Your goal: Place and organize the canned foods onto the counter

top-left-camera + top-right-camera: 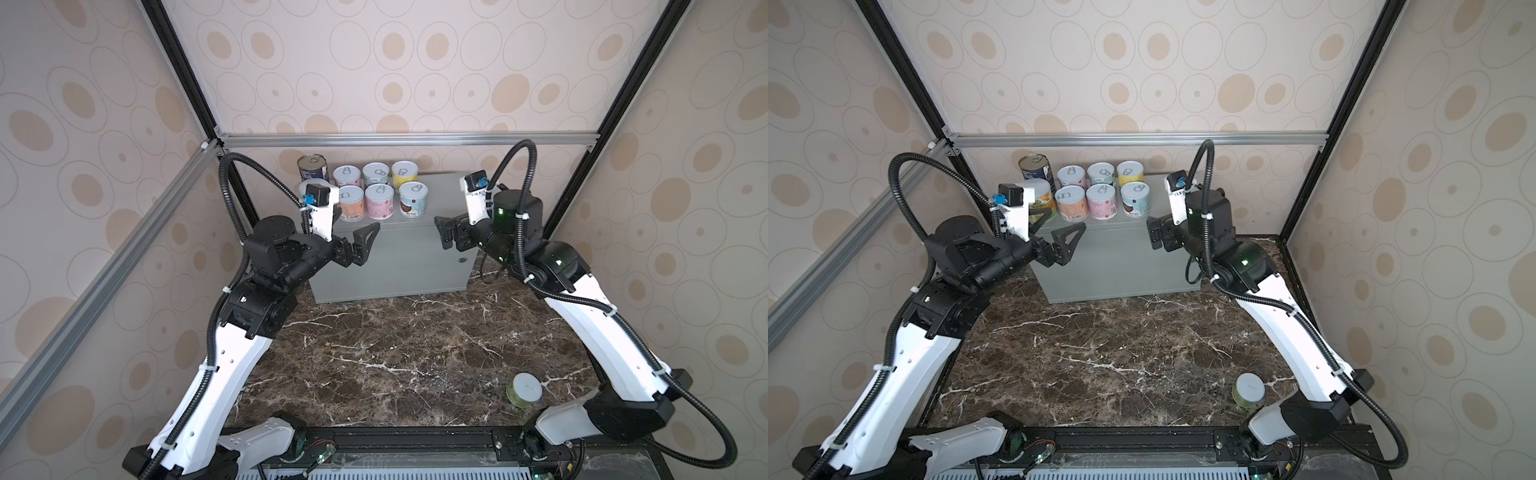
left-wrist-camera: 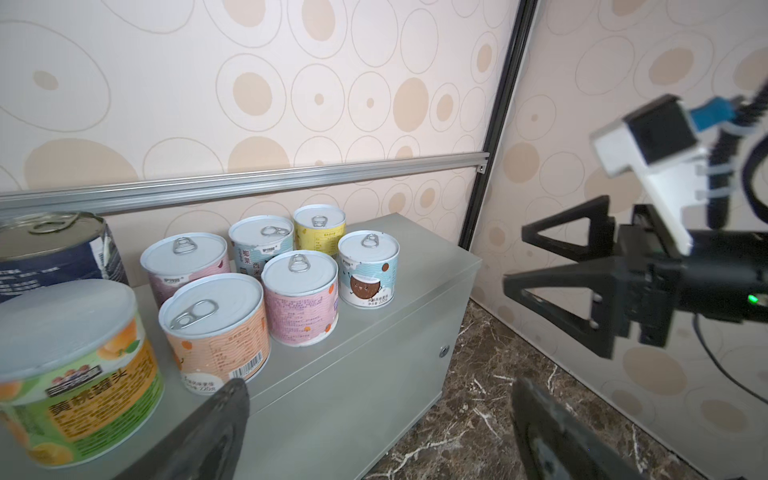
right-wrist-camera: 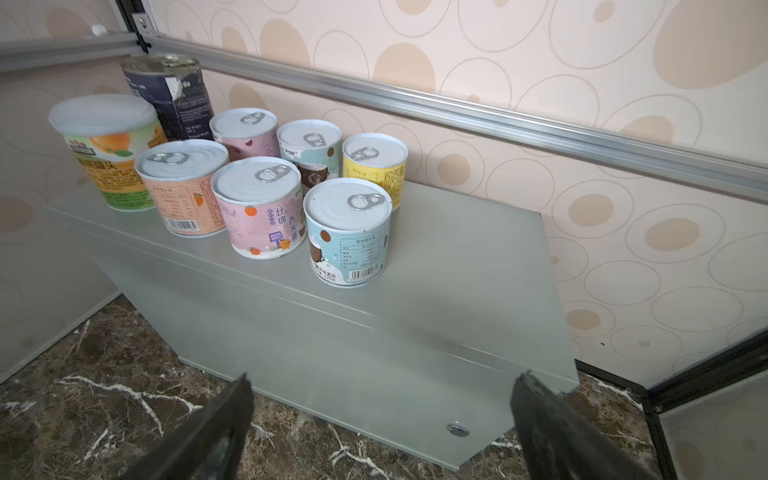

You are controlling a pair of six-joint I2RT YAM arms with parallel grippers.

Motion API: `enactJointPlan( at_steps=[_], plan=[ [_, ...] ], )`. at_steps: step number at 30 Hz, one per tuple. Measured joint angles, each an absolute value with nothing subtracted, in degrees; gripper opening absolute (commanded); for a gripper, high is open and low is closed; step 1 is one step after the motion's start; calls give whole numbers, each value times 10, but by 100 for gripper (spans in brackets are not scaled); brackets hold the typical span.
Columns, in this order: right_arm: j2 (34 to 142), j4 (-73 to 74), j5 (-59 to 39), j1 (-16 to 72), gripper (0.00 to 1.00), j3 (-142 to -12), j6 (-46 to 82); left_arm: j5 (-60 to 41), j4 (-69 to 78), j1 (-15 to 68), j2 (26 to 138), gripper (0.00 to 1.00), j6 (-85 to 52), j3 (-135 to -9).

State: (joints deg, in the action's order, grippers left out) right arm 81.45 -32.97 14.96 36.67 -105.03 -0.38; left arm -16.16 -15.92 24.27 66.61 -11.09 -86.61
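Note:
The grey counter stands at the back of the marble. On its top are several small pull-tab cans in two rows, a taller dark-blue can and a green-and-orange can at the left end. One green can with a pale lid stands on the marble at the front right, beside the right arm's base. My left gripper hangs open in front of the counter's left part, holding nothing. My right gripper is open and empty in front of the counter's right part. Both wrist views show the fingers wide apart.
The dark marble surface lies between the arms. Patterned walls and an aluminium rail close in the back and sides. The counter's right third is bare. A round lock sits on the counter's front.

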Motion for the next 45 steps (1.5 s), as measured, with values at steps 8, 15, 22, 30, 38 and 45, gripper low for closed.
enactJointPlan(
  at_steps=[8,15,22,30,38,45],
  plan=[
    [687,-315,154,366,100,-930,12,-140,-126,243,773,98,-184,-962],
    [660,-325,161,351,100,-879,26,-146,-85,243,802,98,-232,-981],
    [653,-383,162,335,100,-867,70,-175,-34,243,797,98,-258,-962],
    [648,-503,181,324,99,-827,219,-172,-55,243,701,98,-228,-875],
    [562,-608,221,324,99,-676,359,-160,-152,243,572,98,-138,-790],
    [622,-724,237,324,100,-665,453,-155,-216,243,479,98,-88,-689]
  ],
)
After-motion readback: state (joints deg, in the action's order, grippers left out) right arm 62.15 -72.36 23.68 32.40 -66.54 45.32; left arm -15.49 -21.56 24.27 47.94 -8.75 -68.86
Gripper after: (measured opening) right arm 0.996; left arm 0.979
